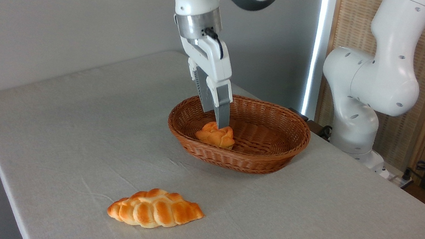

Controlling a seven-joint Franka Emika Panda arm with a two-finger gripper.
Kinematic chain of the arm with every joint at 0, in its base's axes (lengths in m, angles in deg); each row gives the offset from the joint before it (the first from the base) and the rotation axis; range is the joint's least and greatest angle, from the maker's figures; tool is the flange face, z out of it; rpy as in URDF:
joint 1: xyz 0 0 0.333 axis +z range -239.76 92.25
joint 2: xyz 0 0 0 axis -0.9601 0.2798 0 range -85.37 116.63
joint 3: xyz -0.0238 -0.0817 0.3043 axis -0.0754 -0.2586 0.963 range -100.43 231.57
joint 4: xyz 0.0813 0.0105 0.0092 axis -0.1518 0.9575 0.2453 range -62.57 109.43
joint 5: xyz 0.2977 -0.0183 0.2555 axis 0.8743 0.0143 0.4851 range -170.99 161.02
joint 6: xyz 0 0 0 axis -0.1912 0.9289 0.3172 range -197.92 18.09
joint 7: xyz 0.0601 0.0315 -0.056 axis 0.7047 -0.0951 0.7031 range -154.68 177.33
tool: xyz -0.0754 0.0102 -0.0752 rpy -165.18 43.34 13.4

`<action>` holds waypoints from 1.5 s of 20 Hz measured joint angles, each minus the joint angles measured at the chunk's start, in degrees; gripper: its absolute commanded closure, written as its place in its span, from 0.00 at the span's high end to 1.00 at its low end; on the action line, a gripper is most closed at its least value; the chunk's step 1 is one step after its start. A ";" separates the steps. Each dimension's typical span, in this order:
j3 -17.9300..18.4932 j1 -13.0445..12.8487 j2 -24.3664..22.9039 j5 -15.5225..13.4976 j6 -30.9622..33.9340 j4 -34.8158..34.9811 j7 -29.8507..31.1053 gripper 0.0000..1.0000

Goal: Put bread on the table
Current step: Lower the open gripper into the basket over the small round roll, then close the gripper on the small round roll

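We're over the wicker basket [276, 146] now, gripper [218, 123] dipping onto the bread [215, 136], which sits inside near the left wall; the jaws have not closed on it. It looks light and lumpy, so we'd pinch across its knotted top. Lift clear of the rim; open table [70, 115] lies left, braided loaf [155, 209] in front.

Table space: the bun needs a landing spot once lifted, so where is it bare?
The table is bare left of the basket, and right of the braided loaf toward the front edge. Crowded only inside the basket, where the pincer meets the bun.
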 measured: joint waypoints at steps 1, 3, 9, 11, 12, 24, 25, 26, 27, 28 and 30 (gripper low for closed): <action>-0.11 0.00 0.00 0.01 -0.37 0.56 0.00 1.00; -0.14 0.01 0.00 0.04 -0.80 1.32 0.00 1.00; -0.56 0.04 0.01 0.05 -2.76 2.86 -0.01 1.00; -1.20 0.05 0.03 0.05 -4.50 3.99 -0.01 1.00; -1.49 0.05 0.04 0.05 -5.43 4.68 -0.01 1.00; -3.58 0.97 -0.05 0.20 -8.42 7.73 -0.01 0.35; -3.58 1.16 -0.07 0.20 -8.42 7.73 -0.01 0.36; -3.58 1.28 -0.07 0.20 -8.42 7.73 -0.02 0.36; -3.58 1.35 -0.07 0.21 -8.42 7.73 -0.03 0.36; -3.58 1.39 -0.08 0.23 -8.42 7.73 -0.03 0.35; -3.58 1.48 -0.11 0.37 -8.42 7.73 -0.03 0.35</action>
